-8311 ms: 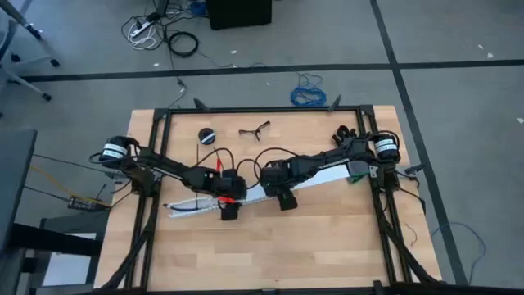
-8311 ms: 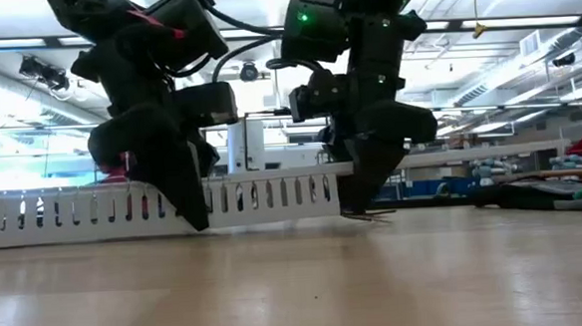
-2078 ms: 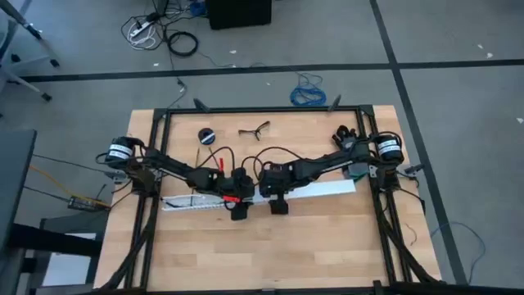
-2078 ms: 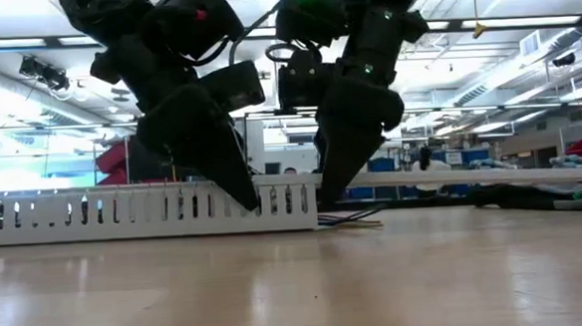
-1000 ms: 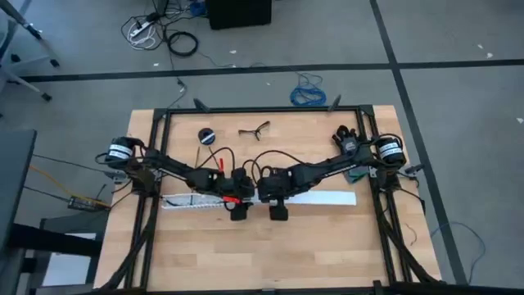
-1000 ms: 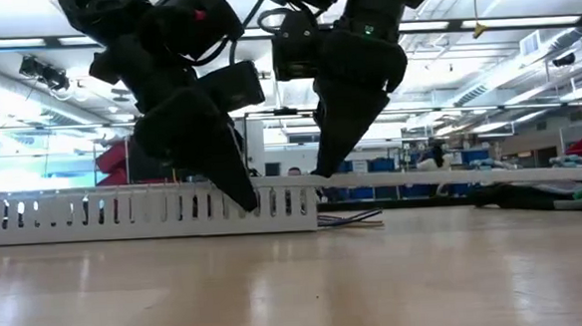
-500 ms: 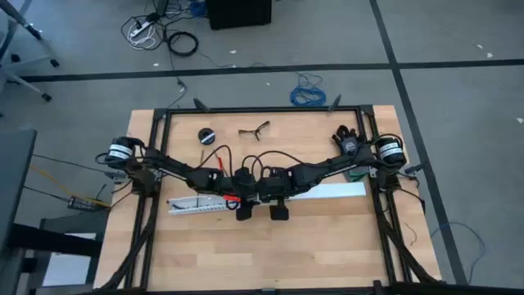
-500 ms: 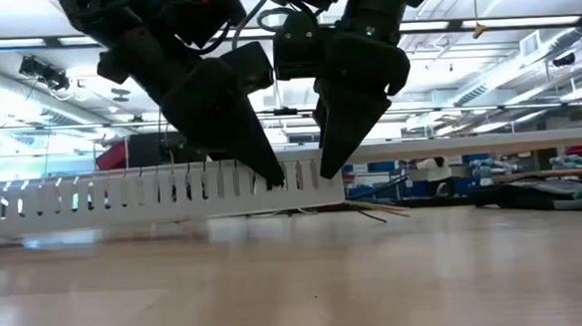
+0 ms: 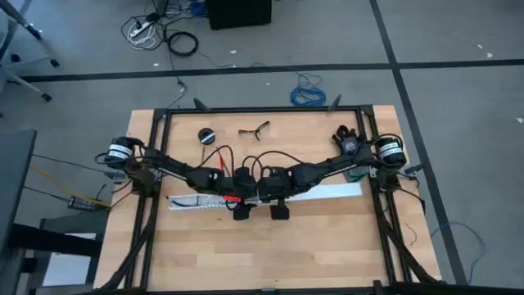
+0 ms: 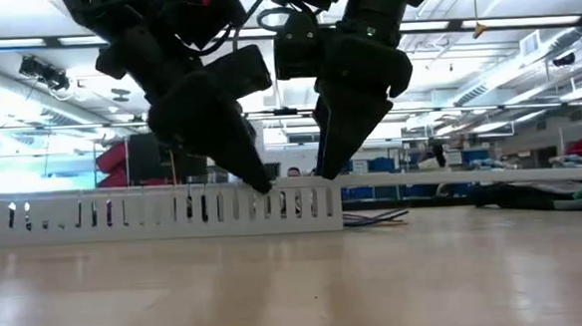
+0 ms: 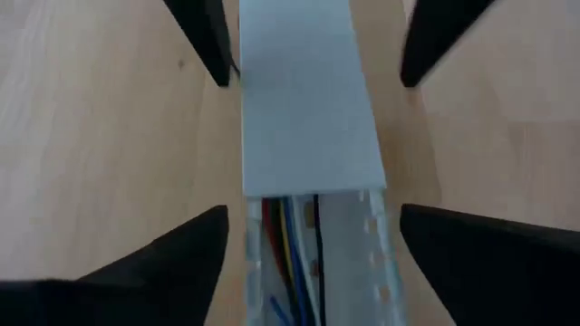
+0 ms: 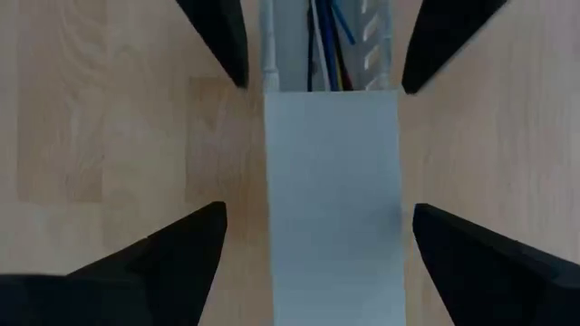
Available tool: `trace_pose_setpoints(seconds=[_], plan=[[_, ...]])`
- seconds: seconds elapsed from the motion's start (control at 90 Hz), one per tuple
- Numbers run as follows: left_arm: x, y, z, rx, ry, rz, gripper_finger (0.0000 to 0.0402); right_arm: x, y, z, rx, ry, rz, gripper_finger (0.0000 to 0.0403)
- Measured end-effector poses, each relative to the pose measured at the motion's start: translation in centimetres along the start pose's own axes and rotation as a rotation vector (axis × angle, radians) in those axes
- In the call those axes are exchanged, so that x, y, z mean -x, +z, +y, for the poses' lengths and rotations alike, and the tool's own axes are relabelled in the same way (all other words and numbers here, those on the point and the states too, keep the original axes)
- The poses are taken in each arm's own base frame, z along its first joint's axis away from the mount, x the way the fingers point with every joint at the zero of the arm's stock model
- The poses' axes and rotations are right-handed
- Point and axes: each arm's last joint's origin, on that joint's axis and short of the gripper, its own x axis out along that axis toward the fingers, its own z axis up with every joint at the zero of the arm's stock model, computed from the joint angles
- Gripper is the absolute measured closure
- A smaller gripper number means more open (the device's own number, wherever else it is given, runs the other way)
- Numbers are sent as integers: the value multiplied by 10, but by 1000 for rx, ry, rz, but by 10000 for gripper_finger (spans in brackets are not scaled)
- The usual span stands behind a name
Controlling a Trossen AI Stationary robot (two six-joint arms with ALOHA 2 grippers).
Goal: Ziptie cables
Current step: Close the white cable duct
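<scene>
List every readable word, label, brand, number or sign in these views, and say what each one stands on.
None can be read.
The white slotted strip and its flat cover carry no print.
The left gripper and right gripper show no markings.
The far room in the low view shows no legible signs.

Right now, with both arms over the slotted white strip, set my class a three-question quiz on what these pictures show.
1. True or false: the left gripper and the right gripper are both open, straddling the white duct.
2. What lies inside the duct's uncovered part?
A. coloured wires
B. a pair of scissors
C. nothing
3. Fill in: a flat white ____ lies over part of the duct.

Key: 1 true; 2 A; 3 cover.
</scene>
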Motion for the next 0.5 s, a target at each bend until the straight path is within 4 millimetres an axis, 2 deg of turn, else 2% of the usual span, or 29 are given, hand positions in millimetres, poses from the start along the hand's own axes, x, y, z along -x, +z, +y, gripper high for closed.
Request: trace_pose_setpoints(seconds=[0.144, 0.322, 0.5], plan=[[19, 4, 2, -20, 21, 15, 72, 0, 0, 1, 3, -5, -3, 57], [49, -3, 12, -62, 155, 115, 71, 2, 1, 7, 11, -3, -15, 57], [55, -25, 22, -44, 152, 168, 71, 20, 20, 18, 32, -10, -105, 57]])
